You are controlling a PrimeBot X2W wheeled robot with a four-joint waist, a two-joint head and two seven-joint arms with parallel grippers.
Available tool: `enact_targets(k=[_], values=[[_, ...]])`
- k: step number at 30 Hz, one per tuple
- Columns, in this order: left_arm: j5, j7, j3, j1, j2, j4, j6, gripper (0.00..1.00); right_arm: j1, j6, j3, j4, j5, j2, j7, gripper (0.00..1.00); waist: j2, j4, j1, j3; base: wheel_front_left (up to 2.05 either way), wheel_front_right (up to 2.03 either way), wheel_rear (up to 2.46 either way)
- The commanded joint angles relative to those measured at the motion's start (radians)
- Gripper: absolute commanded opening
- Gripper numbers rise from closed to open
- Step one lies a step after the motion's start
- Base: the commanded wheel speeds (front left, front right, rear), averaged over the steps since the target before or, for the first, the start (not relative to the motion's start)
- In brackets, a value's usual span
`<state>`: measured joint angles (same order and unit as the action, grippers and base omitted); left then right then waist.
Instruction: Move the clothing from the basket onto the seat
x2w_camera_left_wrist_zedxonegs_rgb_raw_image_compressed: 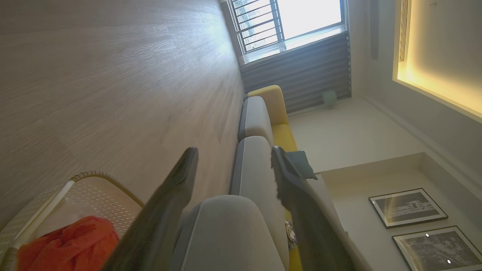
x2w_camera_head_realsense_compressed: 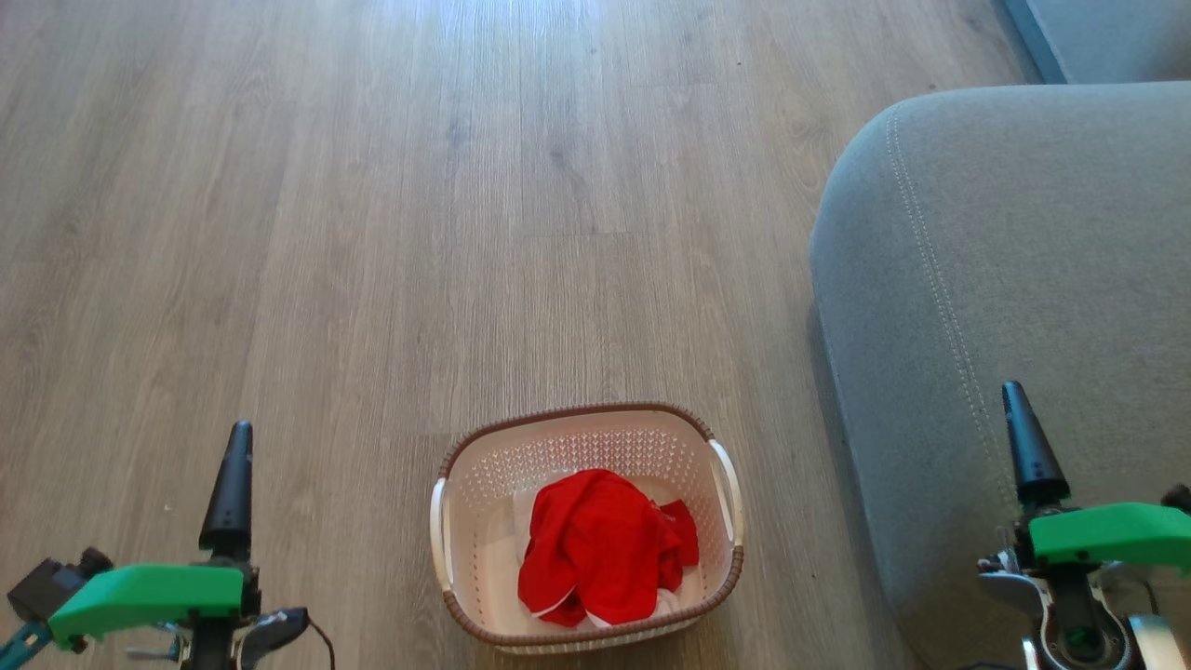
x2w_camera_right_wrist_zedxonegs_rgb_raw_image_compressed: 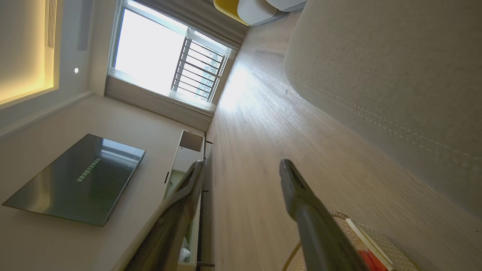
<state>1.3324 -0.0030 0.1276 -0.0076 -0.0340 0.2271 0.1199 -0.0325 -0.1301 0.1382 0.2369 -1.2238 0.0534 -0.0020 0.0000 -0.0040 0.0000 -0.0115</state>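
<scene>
the cream laundry basket (x2w_camera_head_realsense_compressed: 577,411) sits on the wood-look floor (x2w_camera_head_realsense_compressed: 372,233) at the bottom centre of the head view, showing its brown rim and white side handles. the red clothing (x2w_camera_head_realsense_compressed: 600,549) lies bunched inside it, toward the lower edge of the frame, with white trim at its bottom folds. the grey sofa seat (x2w_camera_head_realsense_compressed: 1005,279) takes up the right side of that frame. its rounded corner and stitched seam face the basket, and a strip of floor lies between the two.

in the left wrist view the left gripper (x2w_camera_left_wrist_zedxonegs_rgb_raw_image_compressed: 234,150) has its two dark fingers spread wide with nothing between them. behind the gap run grey sofa cushions (x2w_camera_left_wrist_zedxonegs_rgb_raw_image_compressed: 256,116) and a yellow backrest (x2w_camera_left_wrist_zedxonegs_rgb_raw_image_compressed: 269,99). the basket and a fold of the clothing show at the lower left of that frame, apart from the fingers. a barred window (x2w_camera_left_wrist_zedxonegs_rgb_raw_image_compressed: 297,22) is at the top and two framed pictures (x2w_camera_left_wrist_zedxonegs_rgb_raw_image_compressed: 408,207) at the lower right.

in the right wrist view the right gripper (x2w_camera_right_wrist_zedxonegs_rgb_raw_image_compressed: 241,162) is likewise spread wide and empty. the seat's curved edge takes the upper right of that frame and a flat television (x2w_camera_right_wrist_zedxonegs_rgb_raw_image_compressed: 75,180) sits at the left. a bit of the basket's rim with red cloth shows at the bottom right. in the head view one dark finger of each gripper rises near the lower left and lower right corners, the right one in front of the seat.
</scene>
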Motion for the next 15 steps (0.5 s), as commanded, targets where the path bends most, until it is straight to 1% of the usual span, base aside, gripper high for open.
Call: enact_targets(k=[1,4,7,12,15], values=[[-0.019,-0.01,0.017,-0.058,-0.008,-0.045,0.003,1.0,-0.06,0.0,-0.01,-0.047,0.026,-0.001,-0.009,1.0,0.0,0.0,0.0,0.0,0.0,0.0,0.0],[-0.07,-0.019,0.02,-0.062,-0.008,-0.068,-0.001,1.0,-0.061,0.0,-0.025,-0.069,0.08,-0.001,-0.018,1.0,0.0,-0.001,0.0,-0.002,0.0,0.0,0.0],[-0.119,-0.028,0.013,-0.063,-0.008,-0.094,-0.018,1.0,-0.063,0.0,-0.036,-0.087,0.135,-0.001,-0.027,1.0,0.0,-0.002,0.0,-0.004,0.0,0.0,0.0],[-0.231,-0.043,-0.028,-0.058,-0.009,-0.127,-0.055,1.0,-0.067,0.0,-0.046,-0.111,0.212,-0.001,-0.042,1.0,0.0,-0.004,0.0,-0.006,0.0,0.0,0.0],[-0.299,-0.051,-0.061,-0.057,-0.009,-0.152,-0.088,1.0,-0.068,0.0,-0.053,-0.126,0.262,-0.001,-0.051,1.0,0.0,-0.003,0.0,-0.007,0.0,0.0,0.0]])
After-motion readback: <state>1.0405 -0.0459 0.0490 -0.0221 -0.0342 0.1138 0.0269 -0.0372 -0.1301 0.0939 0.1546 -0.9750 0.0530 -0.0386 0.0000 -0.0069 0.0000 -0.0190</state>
